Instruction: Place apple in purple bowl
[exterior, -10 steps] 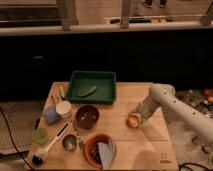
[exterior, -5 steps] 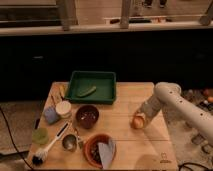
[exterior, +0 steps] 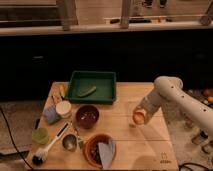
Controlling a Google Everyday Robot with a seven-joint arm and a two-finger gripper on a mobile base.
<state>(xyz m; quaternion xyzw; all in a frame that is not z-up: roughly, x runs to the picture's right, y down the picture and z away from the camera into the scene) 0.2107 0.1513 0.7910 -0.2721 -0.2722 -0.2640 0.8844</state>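
On the left half of the counter (exterior: pixel 125 146) nothing differs from a second ago: the purple bowl (exterior: pixel 87 124) sits in the same spot at centre-left of the frame, just below the green tray (exterior: pixel 92 73) and above the orange-brown bowl (exterior: pixel 85 148) with its grey-blue cloth (exterior: pixel 106 150), and its dark inside looks free to receive the fruit. Further right, past a bare stretch of wood, comes the change. The apple (exterior: pixel 138 118) now sits a little more to the right than it did a second ago, and it has travelled together with the gripper (exterior: pixel 138 115), which hangs at the end of the white arm (exterior: pixel 172 92) coming in from the right edge. The arm's bend has also climbed slightly toward the upper right. Since the fruit has shifted along with the tool tip rather than being left behind, the fingers read as pinching the apple from above, and it is now lifted clear of the wood. For the task this suggests the grasp is made and the carry is only starting. The apple remains well apart from the purple bowl, right of centre, so a leftward move across the open counter is what remains before release.
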